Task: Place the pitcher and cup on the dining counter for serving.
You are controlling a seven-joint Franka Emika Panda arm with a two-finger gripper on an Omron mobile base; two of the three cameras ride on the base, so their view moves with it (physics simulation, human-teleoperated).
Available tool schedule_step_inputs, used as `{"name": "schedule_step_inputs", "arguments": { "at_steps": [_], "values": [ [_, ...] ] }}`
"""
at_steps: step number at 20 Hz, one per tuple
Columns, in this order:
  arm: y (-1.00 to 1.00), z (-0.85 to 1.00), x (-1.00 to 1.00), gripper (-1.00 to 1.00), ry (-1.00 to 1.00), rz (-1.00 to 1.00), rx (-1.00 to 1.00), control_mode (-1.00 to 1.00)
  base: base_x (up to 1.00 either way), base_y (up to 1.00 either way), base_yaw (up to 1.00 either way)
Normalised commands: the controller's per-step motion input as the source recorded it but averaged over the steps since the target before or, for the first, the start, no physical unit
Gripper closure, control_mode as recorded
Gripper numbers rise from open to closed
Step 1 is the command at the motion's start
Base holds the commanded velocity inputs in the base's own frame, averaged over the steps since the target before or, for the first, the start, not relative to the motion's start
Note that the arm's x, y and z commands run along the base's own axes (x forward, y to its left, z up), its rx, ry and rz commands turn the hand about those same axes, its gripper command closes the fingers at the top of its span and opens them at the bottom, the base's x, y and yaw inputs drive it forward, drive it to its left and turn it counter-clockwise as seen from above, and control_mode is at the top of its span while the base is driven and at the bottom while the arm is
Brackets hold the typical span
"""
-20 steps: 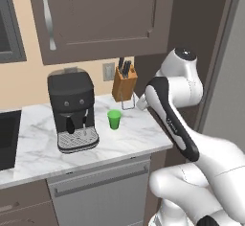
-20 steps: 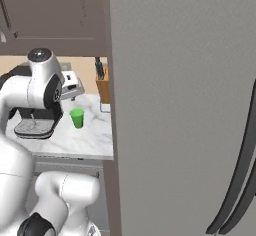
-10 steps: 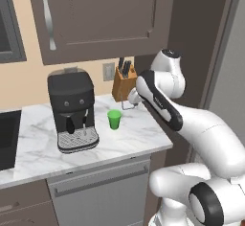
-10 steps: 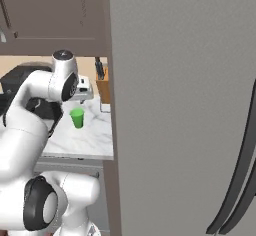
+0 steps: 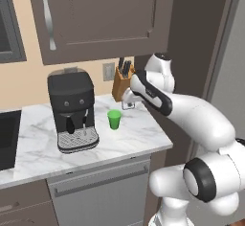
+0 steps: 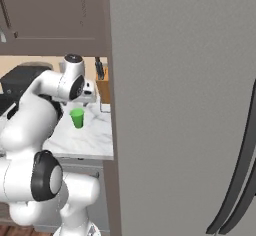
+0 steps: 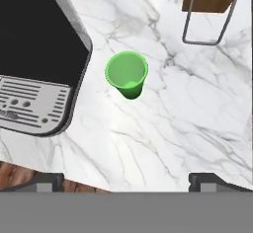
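Glossy veined marble counter (image 7: 163, 123), matt green plastic cup (image 7: 127, 74)

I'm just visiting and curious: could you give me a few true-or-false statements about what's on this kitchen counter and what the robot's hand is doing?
1. The cup stands upright on the marble counter. True.
2. The cup sits under the coffee machine's spout. False: it stands beside the machine, apart from it.
3. The gripper has its jaws closed on the cup. False: the jaws are open, holding nothing.
4. A knife block stands behind the cup by the wall. True.
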Motion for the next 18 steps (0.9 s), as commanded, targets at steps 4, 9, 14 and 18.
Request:
{"name": "schedule_step_inputs", "arguments": {
  "at_steps": [4, 9, 14, 18],
  "values": [
    [0.08, -0.47, 0.41, -1.0, 0.12, -0.06, 0.0, -1.0, 0.0, 0.0, 0.0],
    [0.09, -0.52, 0.3, -1.0, 0.1, -0.05, -0.01, -1.0, 0.0, 0.0, 0.0],
    [0.11, -0.31, 0.4, -1.0, 0.02, -0.06, -0.02, -1.0, 0.0, 0.0, 0.0],
    [0.07, -0.35, 0.35, -1.0, 0.0, -0.06, -0.04, -1.0, 0.0, 0.0, 0.0]
  ]
}}
